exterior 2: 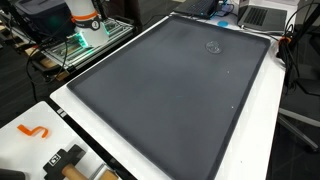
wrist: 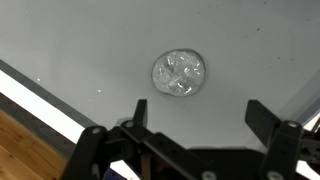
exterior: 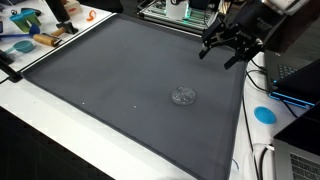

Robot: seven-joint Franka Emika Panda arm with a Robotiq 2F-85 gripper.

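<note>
A small clear, crinkled round object (wrist: 179,72) lies flat on the dark grey mat (wrist: 90,50); it also shows in both exterior views (exterior: 183,96) (exterior 2: 213,47). My gripper (wrist: 200,110) hangs open above the mat, its two black fingers wide apart with nothing between them, and the clear object sits just beyond the fingertips. In an exterior view the gripper (exterior: 228,47) is up in the air over the mat's far right edge, apart from the object. The gripper itself is out of sight in the view from the mat's opposite end.
The mat covers a white table (exterior: 60,130). Tools and coloured items (exterior: 30,35) lie at one corner, an orange hook (exterior 2: 33,130) and a black tool (exterior 2: 65,158) at the same end. Laptops (exterior 2: 262,14) and cables (exterior: 262,160), a blue disc (exterior: 264,113) and a wire rack (exterior 2: 85,45) stand round the edges.
</note>
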